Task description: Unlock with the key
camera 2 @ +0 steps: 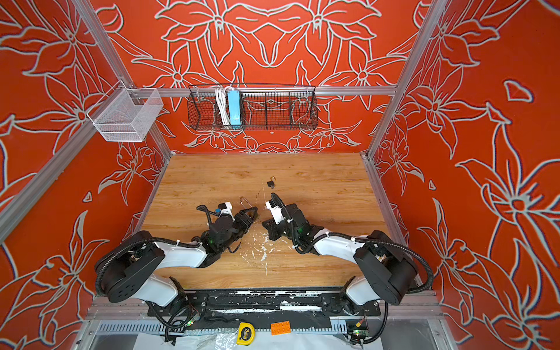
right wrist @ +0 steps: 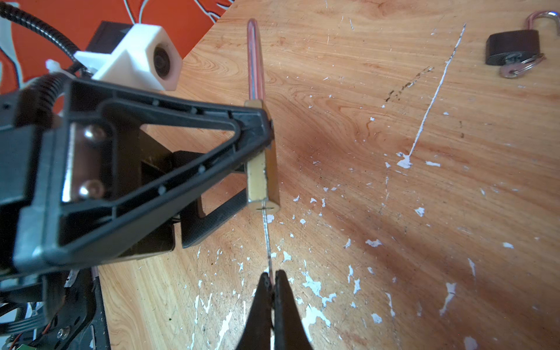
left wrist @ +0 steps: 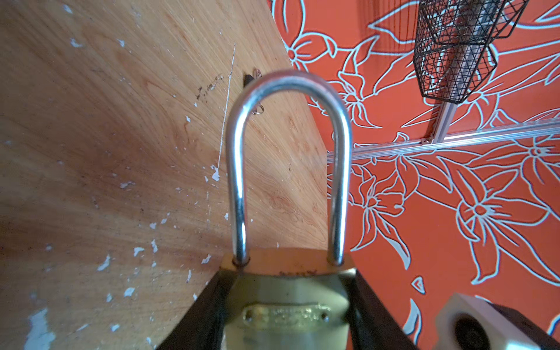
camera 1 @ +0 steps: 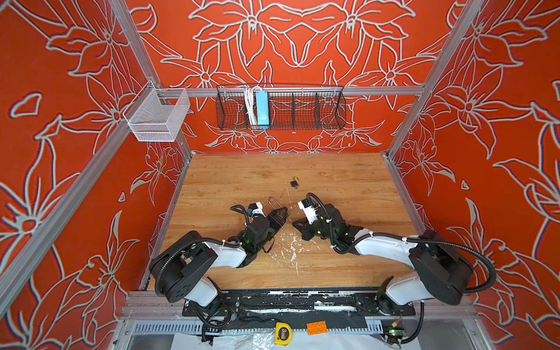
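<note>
While the left gripper (camera 1: pixel 282 213) holds the brass padlock (left wrist: pixel 288 291) by the two flat sides of its body, its jaws stand at a medium width, pressed on the brass. The lock is lifted off the wooden surface (camera 1: pixel 348 188) and sits near the middle, a little toward the front. Its long steel shackle (left wrist: pixel 288 88) is closed, with both legs going into the body, and in both top views it points away from the robot.

The right gripper (right wrist: pixel 272 281) faces the left one from just beside it. Its jaws are pressed together on the key (right wrist: pixel 267 242), which shows only as a thin edge in the right wrist view. The key's blade runs straight from the jaws to the keyhole (right wrist: pixel 265 209) at the bottom end of the padlock and meets the slot there. How deep it goes in, I cannot tell.

Farther back on the surface, well apart from both grippers, lies a small black padlock (right wrist: pixel 512 50) with its shackle open and a key ring (right wrist: pixel 519 68) at its lower end. Many white flecks mark the wood in front of the grippers.
</note>
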Tool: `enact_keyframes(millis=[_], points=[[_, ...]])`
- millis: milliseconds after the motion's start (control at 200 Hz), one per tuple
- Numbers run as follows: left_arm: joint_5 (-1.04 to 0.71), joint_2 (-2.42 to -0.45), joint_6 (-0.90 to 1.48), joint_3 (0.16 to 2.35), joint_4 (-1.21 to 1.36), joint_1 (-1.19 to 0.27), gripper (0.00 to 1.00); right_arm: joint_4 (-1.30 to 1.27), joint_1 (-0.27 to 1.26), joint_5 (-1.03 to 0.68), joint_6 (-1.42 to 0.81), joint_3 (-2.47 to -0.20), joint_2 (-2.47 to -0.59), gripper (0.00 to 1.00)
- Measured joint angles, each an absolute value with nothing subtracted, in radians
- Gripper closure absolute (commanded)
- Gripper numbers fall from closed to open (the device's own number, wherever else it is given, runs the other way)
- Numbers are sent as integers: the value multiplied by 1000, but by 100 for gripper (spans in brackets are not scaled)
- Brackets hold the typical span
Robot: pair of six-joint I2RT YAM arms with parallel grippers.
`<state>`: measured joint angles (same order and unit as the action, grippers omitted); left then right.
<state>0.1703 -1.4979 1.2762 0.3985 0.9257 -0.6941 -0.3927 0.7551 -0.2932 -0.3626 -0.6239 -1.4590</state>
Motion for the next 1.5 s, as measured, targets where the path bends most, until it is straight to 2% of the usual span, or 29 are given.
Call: enact_keyframes(millis=[520, 721, 1031, 1496], points=[[167, -1562, 1271, 398, 994, -720, 100, -369, 755, -257, -391, -624, -1459, 100], [252, -1620, 1227, 399, 1075, -788, 100, -359, 752, -241, -415, -620, -1449, 100], [374, -1820, 1237, 408, 1313, -872, 100, -334, 752, -214, -426, -581, -1438, 100], [408, -1761, 1092, 408, 1355, -884, 100, -356, 752, -191, -409, -568, -1364, 100]])
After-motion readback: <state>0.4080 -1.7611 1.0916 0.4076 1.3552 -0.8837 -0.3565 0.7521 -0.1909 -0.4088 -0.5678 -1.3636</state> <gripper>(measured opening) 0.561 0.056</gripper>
